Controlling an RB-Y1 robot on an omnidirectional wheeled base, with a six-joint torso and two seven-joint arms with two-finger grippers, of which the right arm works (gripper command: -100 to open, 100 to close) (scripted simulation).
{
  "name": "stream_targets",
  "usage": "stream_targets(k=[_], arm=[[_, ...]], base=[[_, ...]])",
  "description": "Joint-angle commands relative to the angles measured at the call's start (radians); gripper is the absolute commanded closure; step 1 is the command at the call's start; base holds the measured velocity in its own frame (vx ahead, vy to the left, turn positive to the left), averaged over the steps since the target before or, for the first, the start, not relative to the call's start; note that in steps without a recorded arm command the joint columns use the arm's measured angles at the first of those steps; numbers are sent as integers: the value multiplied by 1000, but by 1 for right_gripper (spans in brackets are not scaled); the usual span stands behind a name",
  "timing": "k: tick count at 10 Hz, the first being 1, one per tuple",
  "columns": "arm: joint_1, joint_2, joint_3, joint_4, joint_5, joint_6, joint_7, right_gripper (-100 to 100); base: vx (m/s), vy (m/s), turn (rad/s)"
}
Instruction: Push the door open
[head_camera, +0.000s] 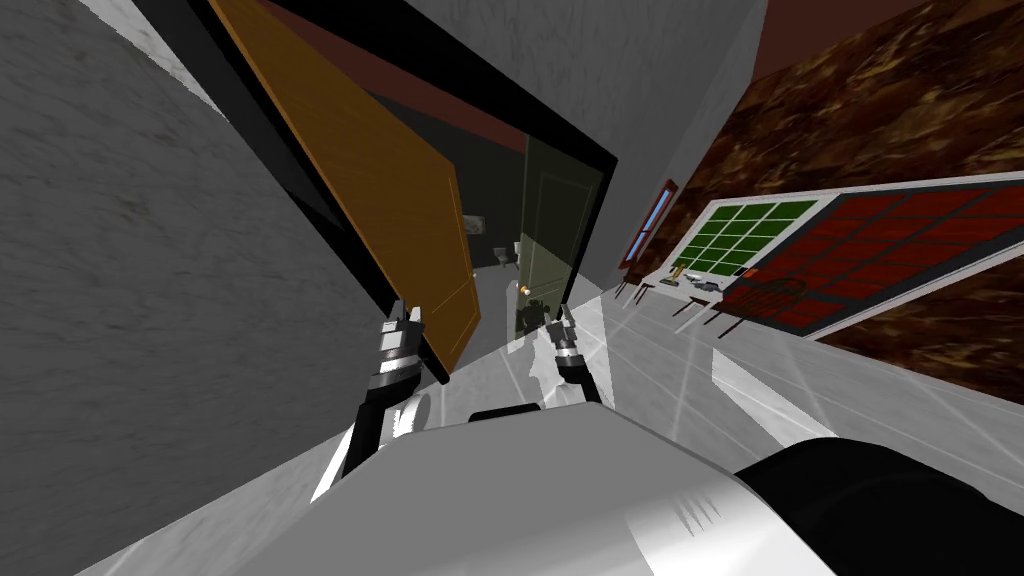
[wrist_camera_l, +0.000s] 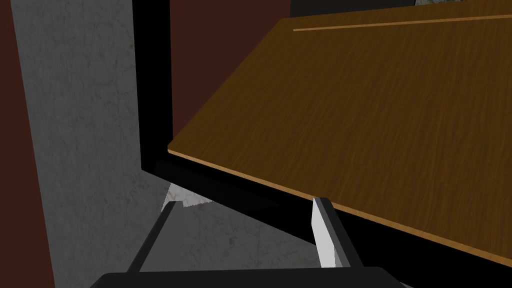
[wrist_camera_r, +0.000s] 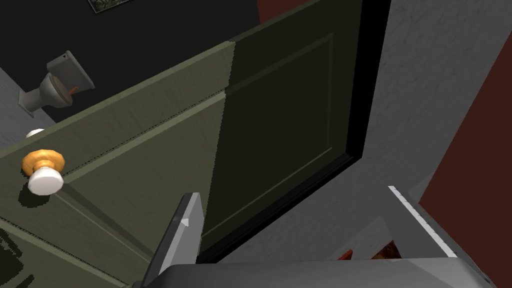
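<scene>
The upright brown door (wrist_camera_l: 375, 110) and green door (wrist_camera_r: 125, 165) angle inward from a black frame (wrist_camera_l: 150, 85) above a grey floor (wrist_camera_l: 225, 240). The left gripper (wrist_camera_l: 245, 201) and right gripper (wrist_camera_r: 295, 195) are spread and empty.

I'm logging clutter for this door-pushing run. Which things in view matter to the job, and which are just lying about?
Job: brown door; green door with its white knob; left gripper and right gripper, fingers of both open.
Lying about: toilet beyond the doorway; red-framed window; small table.
</scene>
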Motion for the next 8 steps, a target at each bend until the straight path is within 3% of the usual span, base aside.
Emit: stream_targets(k=[1,8], arm=[[-10,-8,19,34,-22,-16,-29,-100],[-53,-41,121,207,-140,-92,-173,-100]], base=[[135,-87,62],[127,-94,73]])
